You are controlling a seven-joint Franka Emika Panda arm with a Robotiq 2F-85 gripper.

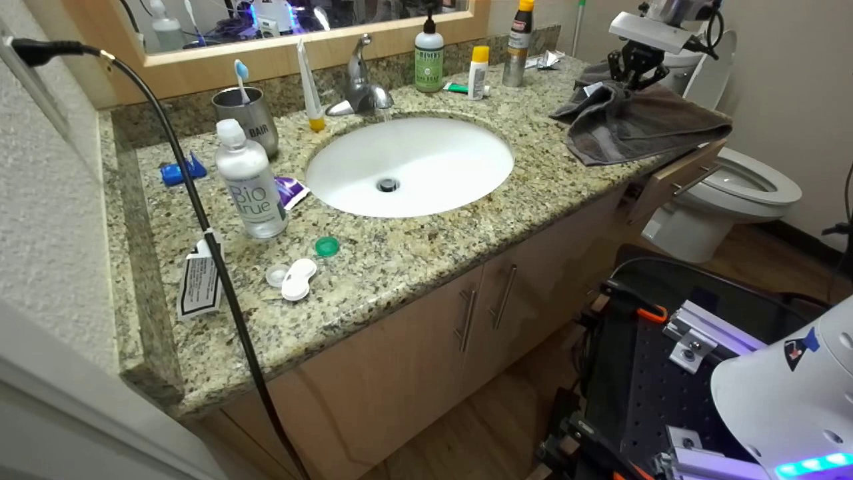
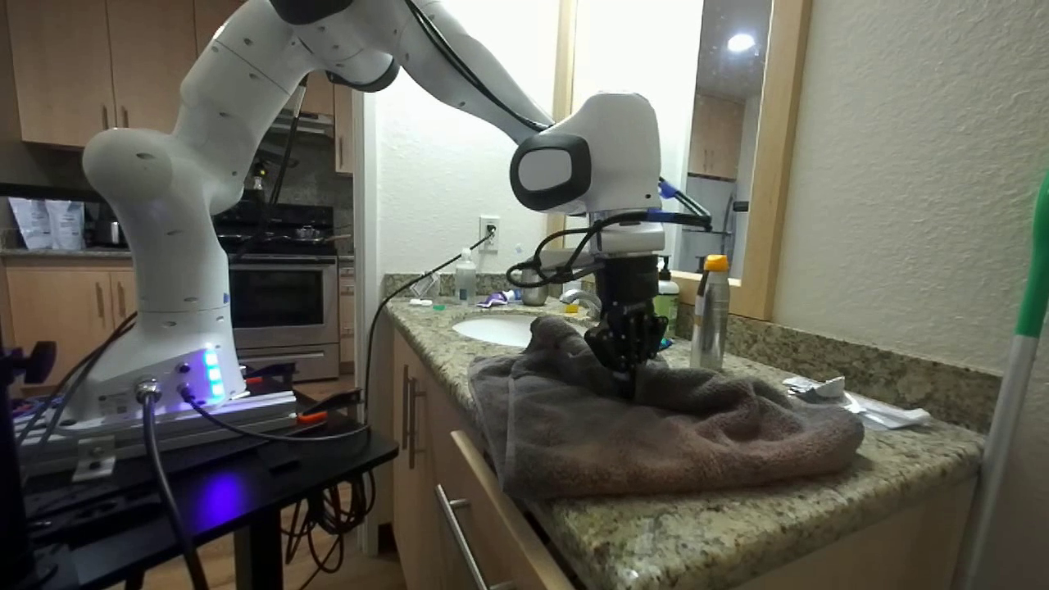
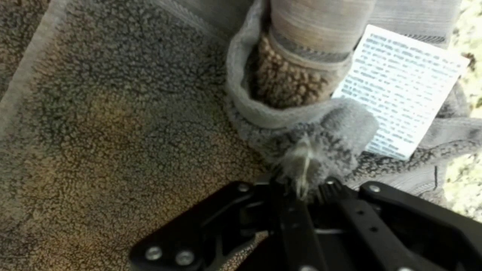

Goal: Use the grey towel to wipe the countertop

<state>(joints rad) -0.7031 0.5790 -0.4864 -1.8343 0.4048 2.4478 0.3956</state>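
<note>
granite countertop (image 1: pixel 400 250) beside the sink (image 1: pixel 433 163): gripper (image 3: pixel 305 186) clamped on the grey towel (image 2: pixel 623 447); best press lightly, sweep slowly sinkward.

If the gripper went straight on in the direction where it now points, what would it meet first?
The grey towel, most likely: the gripper points down into it, pinching a bunch. The countertop should come next, though the towel hides how near it is.
</note>
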